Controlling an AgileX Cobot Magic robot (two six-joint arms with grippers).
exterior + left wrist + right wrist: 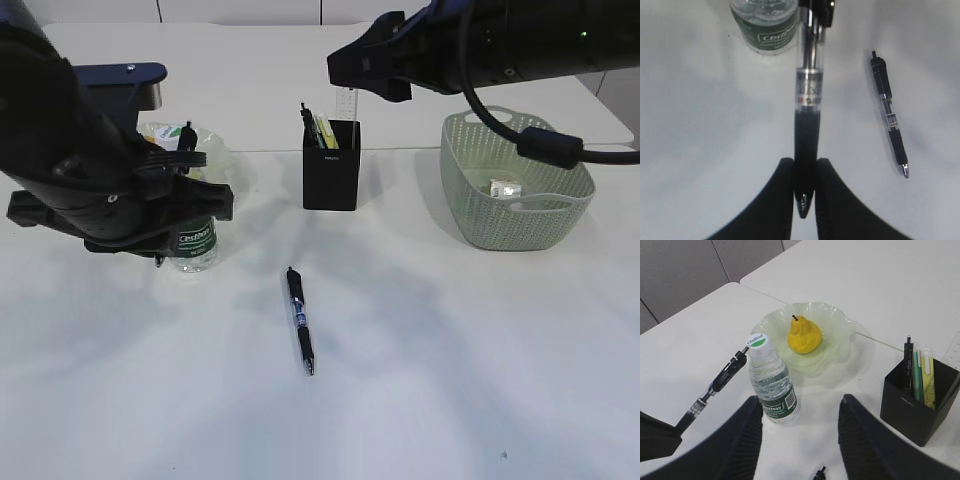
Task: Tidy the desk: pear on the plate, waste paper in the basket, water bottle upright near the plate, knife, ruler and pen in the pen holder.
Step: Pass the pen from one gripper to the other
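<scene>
L gripper (805, 192) clamped on a black pen (807, 110), tip end between the jaws, clip end up beside the upright water bottle (771, 385); ext view hides this grip behind the arm. 2nd pen (301, 320) lies loose on the table (450, 380), mid-front. R gripper (800, 435) jaws apart, empty, aloft. R wrist only: pear (803, 335) on plate (840, 340). Pen holder (331, 165) holds ruler (347, 103) and pens. Ext only: paper (503, 188) in basket (520, 225).

Pear (803, 335) on plate (840, 347), bottle (772, 382) beside.
</scene>
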